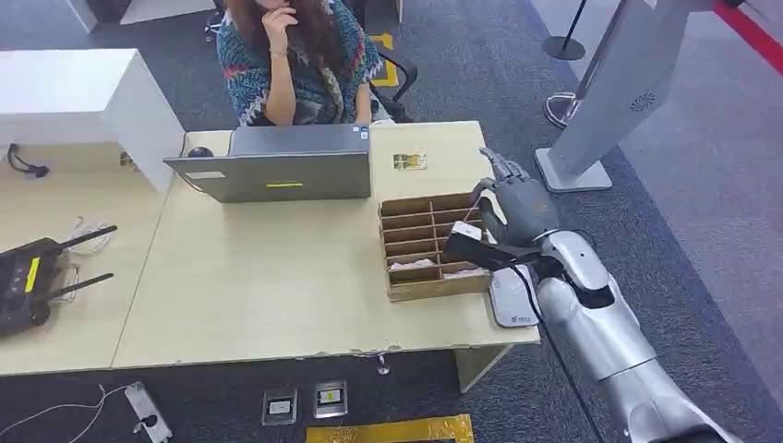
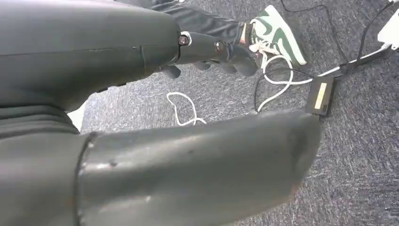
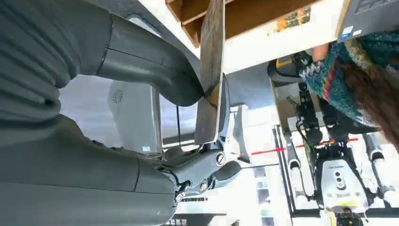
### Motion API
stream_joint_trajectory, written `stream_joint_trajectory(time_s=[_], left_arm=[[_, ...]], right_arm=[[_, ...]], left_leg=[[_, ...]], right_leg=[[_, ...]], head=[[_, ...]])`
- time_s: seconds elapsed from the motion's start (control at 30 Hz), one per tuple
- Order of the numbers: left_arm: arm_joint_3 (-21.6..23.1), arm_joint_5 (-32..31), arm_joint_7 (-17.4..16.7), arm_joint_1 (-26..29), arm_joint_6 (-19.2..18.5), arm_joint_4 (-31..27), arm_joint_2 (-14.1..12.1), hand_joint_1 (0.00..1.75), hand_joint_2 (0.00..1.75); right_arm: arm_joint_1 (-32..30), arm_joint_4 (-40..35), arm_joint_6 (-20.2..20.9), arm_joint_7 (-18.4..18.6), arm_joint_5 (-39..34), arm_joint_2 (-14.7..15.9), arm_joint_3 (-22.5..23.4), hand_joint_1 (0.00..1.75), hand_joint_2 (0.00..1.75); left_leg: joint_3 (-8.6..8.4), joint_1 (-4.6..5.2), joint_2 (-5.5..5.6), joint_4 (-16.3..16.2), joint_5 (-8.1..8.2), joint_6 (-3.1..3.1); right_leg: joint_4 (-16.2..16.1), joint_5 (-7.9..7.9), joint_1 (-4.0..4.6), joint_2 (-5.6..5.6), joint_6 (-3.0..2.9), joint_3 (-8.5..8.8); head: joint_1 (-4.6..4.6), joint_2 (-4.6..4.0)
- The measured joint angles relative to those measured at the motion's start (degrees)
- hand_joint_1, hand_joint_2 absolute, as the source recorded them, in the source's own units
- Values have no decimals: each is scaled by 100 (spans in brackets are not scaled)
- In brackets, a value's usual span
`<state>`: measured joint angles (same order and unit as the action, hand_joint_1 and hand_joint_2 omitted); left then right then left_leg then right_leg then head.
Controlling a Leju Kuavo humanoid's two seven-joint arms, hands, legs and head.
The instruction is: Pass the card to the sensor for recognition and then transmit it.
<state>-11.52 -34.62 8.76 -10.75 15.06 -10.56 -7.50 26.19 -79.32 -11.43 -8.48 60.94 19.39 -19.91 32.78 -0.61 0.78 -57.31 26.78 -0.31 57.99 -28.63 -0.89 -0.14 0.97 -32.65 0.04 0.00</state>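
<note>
- Lay dark grey carpet (image 1: pixel 480 65) across the floor, with a lighter grey strip and a red line at the far right.
- Stood a pale wooden desk (image 1: pixel 277 277) in the middle, a second desk (image 1: pixel 65 231) touching its left side.
- Rose a white cabinet (image 1: pixel 83 92) at the back left.
- Stood a grey slanted kiosk (image 1: pixel 619 92) near a stanchion base (image 1: pixel 561 46).
- Sat a person (image 1: pixel 295 55) behind the laptop (image 1: pixel 286 171).

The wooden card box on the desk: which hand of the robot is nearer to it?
Right. The right hand is at the box edge, pinching a card. The left hand hangs over the carpet near cables.
</note>
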Motion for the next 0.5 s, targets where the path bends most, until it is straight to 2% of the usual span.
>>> stream_joint_trajectory(time_s=[0.3, 0.4, 0.5], left_arm=[[0, -81, -11, -104, -9, 0, 52, 0, 0], [0, -122, -13, -111, -39, -2, 68, 0, 0], [9, -214, -55, -155, -125, -2, 85, 0, 0]], right_arm=[[1935, 166, 162, -439, -350, -44, 190, 175, 175], [2453, 517, 101, -599, -356, -107, 155, 175, 175], [2910, 1142, -40, -804, -172, -317, 89, 175, 175]], left_leg=[[10, 8, -18, 0, -6, 4], [19, 8, -8, 0, -6, 4], [23, 5, -8, 1, -6, 4]], right_leg=[[3, 8, -6, 13, 2, -19], [3, 8, -7, 10, 2, -24], [4, 8, -4, 9, 2, -22]], head=[[0, 0], [0, 0], [2, 0]])
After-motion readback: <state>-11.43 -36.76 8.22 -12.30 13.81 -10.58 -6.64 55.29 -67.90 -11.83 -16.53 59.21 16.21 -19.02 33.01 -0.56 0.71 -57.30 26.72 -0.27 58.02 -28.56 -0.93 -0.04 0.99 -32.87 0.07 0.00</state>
